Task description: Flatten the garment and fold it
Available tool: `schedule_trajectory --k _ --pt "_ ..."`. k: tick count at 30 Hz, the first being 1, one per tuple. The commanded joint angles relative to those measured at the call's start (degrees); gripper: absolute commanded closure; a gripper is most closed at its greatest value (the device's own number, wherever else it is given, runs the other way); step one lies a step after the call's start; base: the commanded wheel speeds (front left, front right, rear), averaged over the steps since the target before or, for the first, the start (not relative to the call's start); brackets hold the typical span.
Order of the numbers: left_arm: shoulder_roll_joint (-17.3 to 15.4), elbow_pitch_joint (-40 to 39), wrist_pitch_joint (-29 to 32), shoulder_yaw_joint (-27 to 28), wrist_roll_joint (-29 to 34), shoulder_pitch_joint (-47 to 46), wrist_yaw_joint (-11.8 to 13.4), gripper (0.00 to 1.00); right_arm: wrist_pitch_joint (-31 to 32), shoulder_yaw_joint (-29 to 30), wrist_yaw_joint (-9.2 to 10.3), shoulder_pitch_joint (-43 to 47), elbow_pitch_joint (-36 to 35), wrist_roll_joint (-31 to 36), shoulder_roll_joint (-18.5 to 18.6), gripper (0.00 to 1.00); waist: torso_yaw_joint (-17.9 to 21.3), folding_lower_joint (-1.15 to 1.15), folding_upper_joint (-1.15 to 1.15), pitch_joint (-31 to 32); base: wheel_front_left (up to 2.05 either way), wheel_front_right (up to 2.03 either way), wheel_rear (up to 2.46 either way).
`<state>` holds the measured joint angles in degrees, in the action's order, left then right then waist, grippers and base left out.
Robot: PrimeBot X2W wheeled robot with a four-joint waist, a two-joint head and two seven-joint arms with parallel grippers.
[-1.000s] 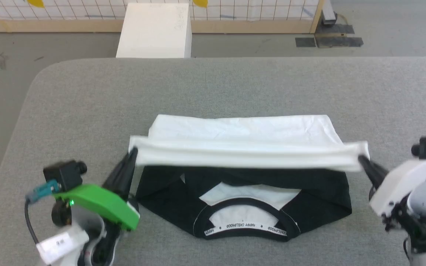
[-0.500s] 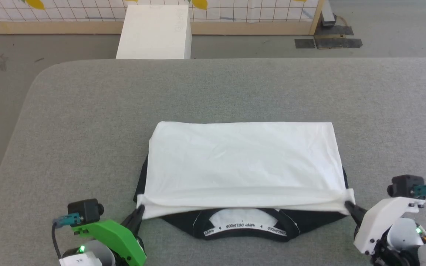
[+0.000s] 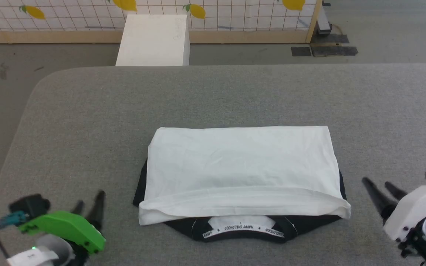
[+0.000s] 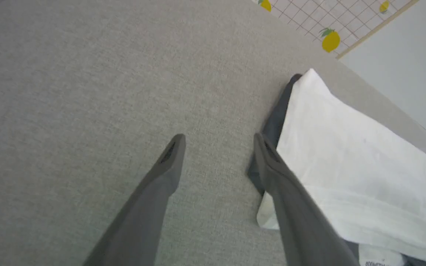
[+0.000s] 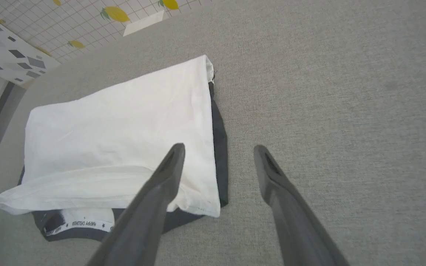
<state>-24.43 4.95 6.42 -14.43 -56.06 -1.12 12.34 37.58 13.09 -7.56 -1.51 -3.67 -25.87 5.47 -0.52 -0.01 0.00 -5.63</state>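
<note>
Quick status from our side: both sets of jaws are wide open and holding nothing. The left gripper [image 3: 91, 197] has its two dark fingers spread apart, and in its wrist view plain grey table [image 3: 213, 96] shows in the gap between them. Same story for the right gripper [image 3: 376, 181]: fingers splayed, though in its wrist view the garment's side edge shows between the tips, with bare table beside it.

The garment [image 3: 240, 166] lies flat on the table right between our two grippers, clear of both. The white body is folded forward over the black part, so a white rectangle sits on top, with a strip of black poking out on the side nearest us. The black lettered collar [image 3: 244, 229] peeks out from under the white hem, roughly midway between the two sets of jaws and a bit closer to us than the fingertips.

Off the left jaws, the near left corner of the white layer sits inward of the inner finger, near it but apart. In that wrist view the finger crosses in front of the cloth edge. Off the right jaws, the near right corner is close beside the inner fingertip, with a little table showing between them from the head camera.

Far beyond the fingertips, past the table's back edge, there's a white box [image 3: 154, 38] on the floor.
</note>
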Motion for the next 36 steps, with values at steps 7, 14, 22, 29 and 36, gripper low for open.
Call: schedule_trajectory --k 7,14,22,29,36 --pt "-2.30 -8.24 -13.09 4.68 6.38 -3.56 -0.44 0.00 6.55 -0.69 0.08 -7.38 0.28 -0.61 5.40 0.00 -0.33 0.01 0.00 -2.62 0.00 0.00 0.00" --pt "-1.02 -11.40 -21.28 5.40 19.84 -8.20 -2.33 0.00 14.16 -5.72 0.08 -12.81 6.85 -4.68 9.57 0.00 -1.71 0.01 0.00 -6.81 0.00 0.00 0.00" --pt "5.71 -14.60 -21.40 9.76 31.31 -8.53 -6.91 0.00 16.03 -10.27 0.08 -15.96 11.71 -7.23 11.88 0.00 -3.62 0.01 0.00 -11.69 0.00 0.00 0.00" --pt "9.92 -13.51 -21.41 12.70 33.99 -8.95 -10.62 0.00 14.39 -14.36 0.08 -17.63 14.46 -8.85 11.77 0.00 -4.74 0.01 0.00 -14.21 0.00 0.00 0.00" --pt "12.86 -12.53 -21.41 15.09 36.35 -8.94 -13.67 0.00 12.78 -18.75 0.08 -18.92 15.95 -11.22 11.05 0.00 -5.05 0.01 0.00 -14.49 0.00 0.00 0.00"
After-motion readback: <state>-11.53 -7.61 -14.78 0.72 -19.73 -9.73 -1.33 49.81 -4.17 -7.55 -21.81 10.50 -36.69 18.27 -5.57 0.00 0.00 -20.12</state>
